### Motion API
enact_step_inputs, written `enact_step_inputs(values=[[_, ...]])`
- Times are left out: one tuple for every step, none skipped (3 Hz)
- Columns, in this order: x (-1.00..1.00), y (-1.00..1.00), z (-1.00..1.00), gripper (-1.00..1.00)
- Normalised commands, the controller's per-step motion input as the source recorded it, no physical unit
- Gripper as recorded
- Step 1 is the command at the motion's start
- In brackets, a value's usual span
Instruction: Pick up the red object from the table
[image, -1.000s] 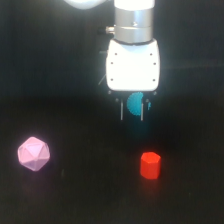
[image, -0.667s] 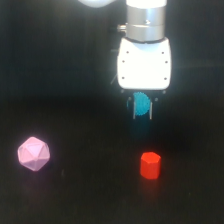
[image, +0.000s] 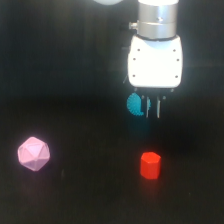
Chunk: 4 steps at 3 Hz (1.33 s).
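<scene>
Claw (image: 153, 107) shifted toward frame right since the earlier frames, now almost directly above the red object (image: 150, 165). Fingers slightly apart, parallel, pointing down, holding nothing; clear gap down to the target. Red object upright on the black bench (image: 90, 200), lower right of centre. Teal bumpy ball (image: 135, 104) at mid-frame, just left of the claw fingers, partly overlapped by one; contact with it impossible to judge. Pink faceted polyhedron (image: 33, 153) at lower left, well apart from everything else. White claw housing (image: 155, 61) upper right.
</scene>
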Motion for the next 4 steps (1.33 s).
enact_step_inputs(values=[[0.95, -0.16, 1.0, -0.77], [0.74, -0.03, 0.61, -0.11], [0.13, -0.21, -0.4, -0.16], [1.0, -1.0, 1.0, 0.32]])
